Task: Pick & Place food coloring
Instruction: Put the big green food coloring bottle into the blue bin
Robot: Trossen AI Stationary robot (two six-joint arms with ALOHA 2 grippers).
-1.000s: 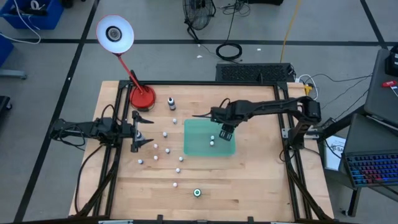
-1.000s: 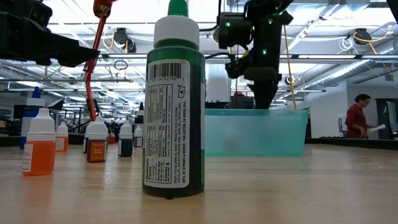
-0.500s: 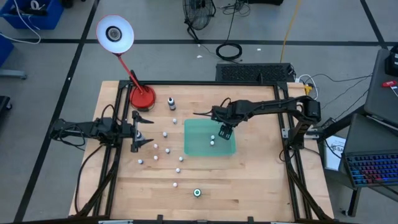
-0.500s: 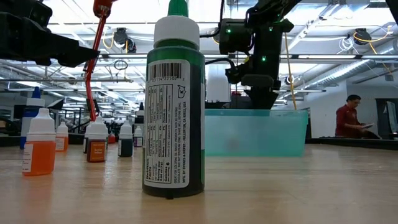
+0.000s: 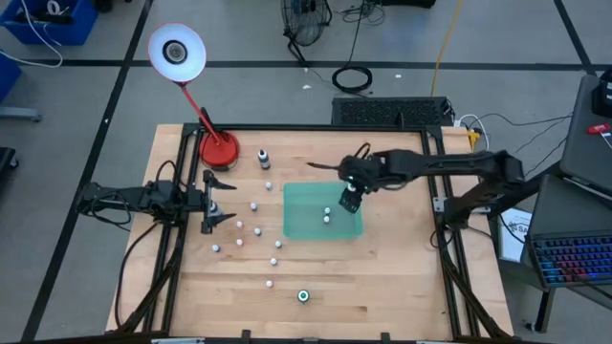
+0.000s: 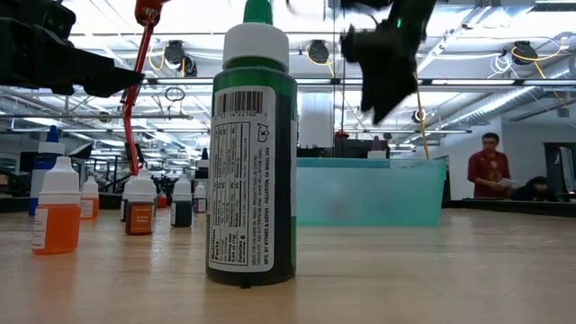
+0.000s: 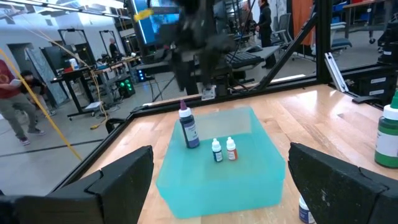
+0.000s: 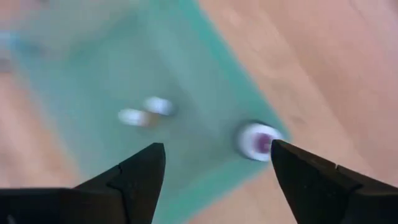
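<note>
Fingers of the right gripper (image 8: 214,180) spread wide, empty, above the green tray (image 5: 304,227). Three food coloring bottles (image 7: 215,150) stand inside it; others dot the surface (image 5: 382,277). Left gripper (image 5: 222,199) fingers wide, parked at the left edge.

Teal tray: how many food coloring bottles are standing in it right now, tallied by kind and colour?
Larger dark bottle: 1
Small blue bottle: 1
Small orange bottle: 1
Total in the teal tray: 3
</note>
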